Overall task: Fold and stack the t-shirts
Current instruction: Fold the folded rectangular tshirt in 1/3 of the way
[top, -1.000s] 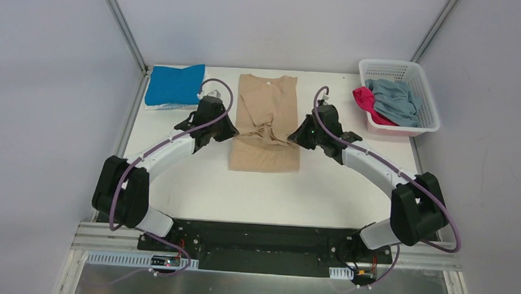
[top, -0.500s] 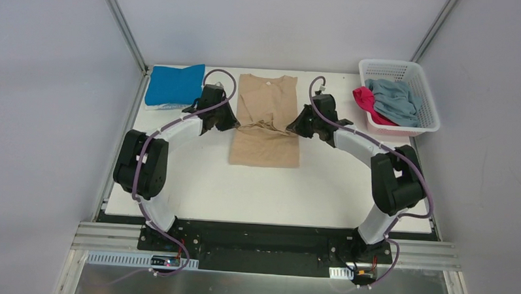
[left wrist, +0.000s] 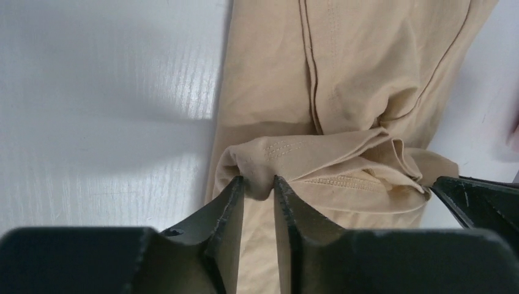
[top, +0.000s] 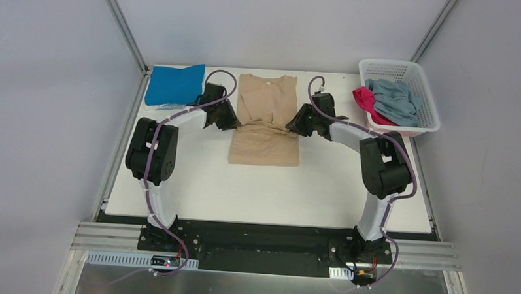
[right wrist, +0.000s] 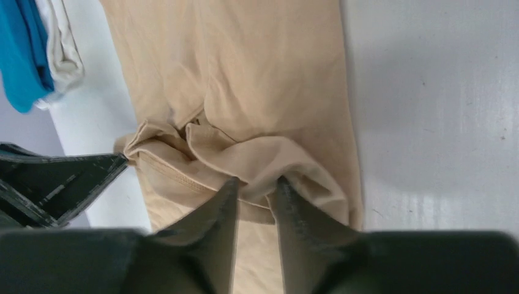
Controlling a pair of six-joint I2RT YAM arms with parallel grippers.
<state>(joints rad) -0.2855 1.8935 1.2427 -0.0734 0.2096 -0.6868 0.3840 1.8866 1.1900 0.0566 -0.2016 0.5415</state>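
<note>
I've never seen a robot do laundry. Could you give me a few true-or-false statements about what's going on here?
1. The left fingers and right fingers are both letting go of the tan shirt. True.
2. The blue shirt sits in the basket. False: it lies at the far left of the table; the basket holds a pink shirt and a grey-blue shirt.
3. The tan shirt is bunched across its middle. True.
4. The tan shirt is stacked on the blue shirt. False: they lie apart.
</note>
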